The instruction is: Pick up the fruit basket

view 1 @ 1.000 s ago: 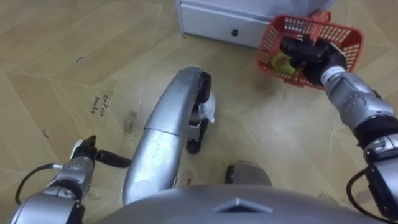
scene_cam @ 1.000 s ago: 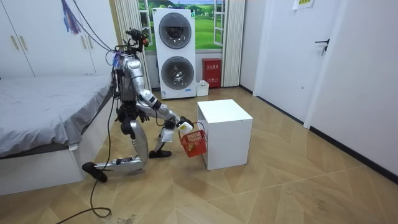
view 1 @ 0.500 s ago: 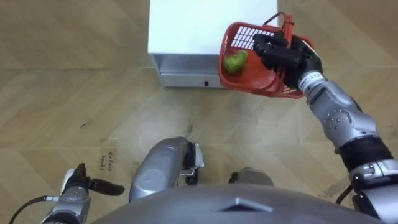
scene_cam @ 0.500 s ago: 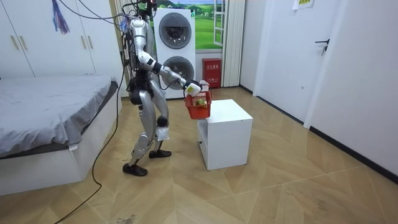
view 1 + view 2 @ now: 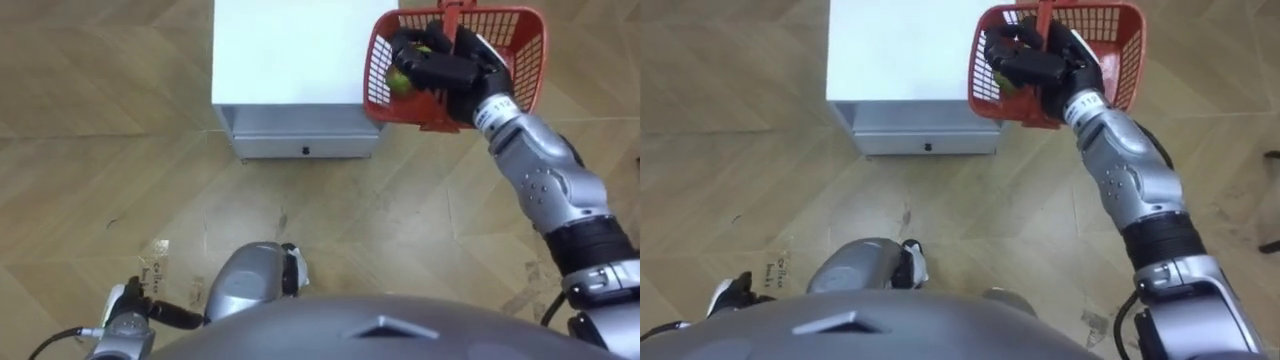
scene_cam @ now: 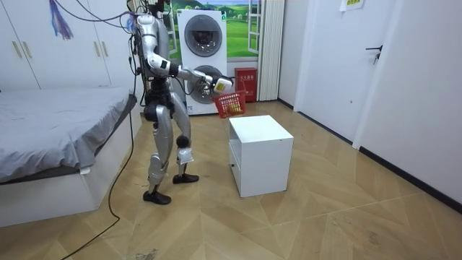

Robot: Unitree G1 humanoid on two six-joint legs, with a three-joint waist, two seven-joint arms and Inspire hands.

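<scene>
Red basket (image 5: 528, 55), green fruit (image 5: 400, 82) inside, is clasped in the clenched right hand (image 5: 450, 70) and is now held high over the right edge of the white cabinet (image 5: 290, 60), raised from near the floor a second ago, so the pick-up is judged complete; left hand (image 5: 128, 318) is hung idle.
</scene>
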